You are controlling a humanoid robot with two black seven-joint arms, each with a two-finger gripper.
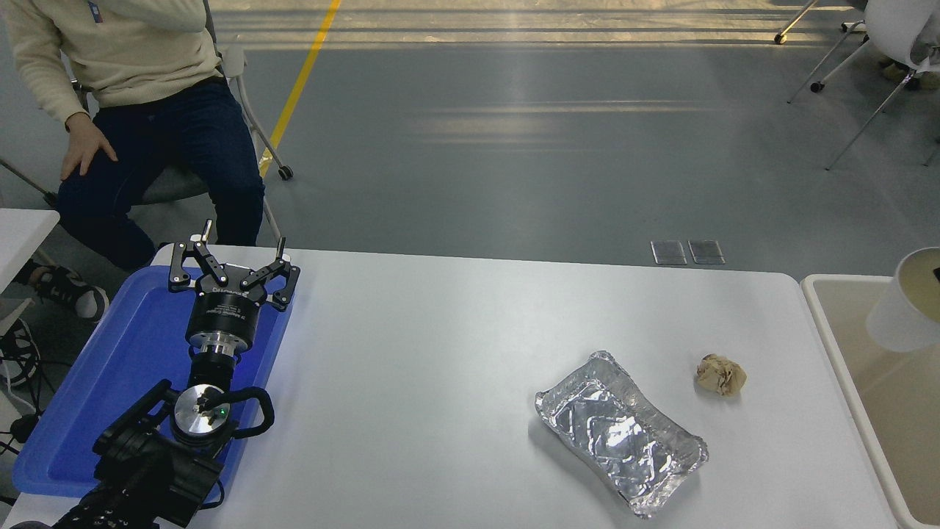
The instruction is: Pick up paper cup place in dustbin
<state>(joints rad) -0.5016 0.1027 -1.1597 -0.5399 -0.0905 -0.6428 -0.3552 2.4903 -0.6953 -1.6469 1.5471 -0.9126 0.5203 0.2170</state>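
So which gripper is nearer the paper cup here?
The right one: only a dark sliver shows inside the paper cup at the frame's right edge, above the dustbin. The left gripper is parked far across the table, over the blue tray.

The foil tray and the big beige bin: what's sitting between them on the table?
Only a crumpled paper ball lies between foil tray and bin, seen in the head view.

The right gripper [937, 273] shows only as a dark sliver at the right edge, its grip unreadable, the paper cup [899, 312] around it is cropped there too, and the dustbin [833, 338] below runs out of frame.
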